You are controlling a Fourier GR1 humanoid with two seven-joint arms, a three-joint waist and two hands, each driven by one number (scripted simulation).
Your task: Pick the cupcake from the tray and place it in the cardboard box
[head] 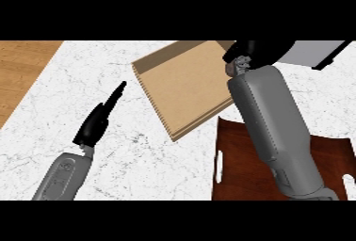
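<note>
Head view: the left hand is seen flat and straight-fingered over the counter, resting and holding nothing, likely parked out of the way. The right hand is placed at the far right corner of the cardboard box, judged a drop position; whether it is closed cannot be told. No cupcake is seen on the visible part of the tray. It is probably hidden in that hand.

We see a white marble counter, veined in grey; a wooden surface borders its left edge.
</note>
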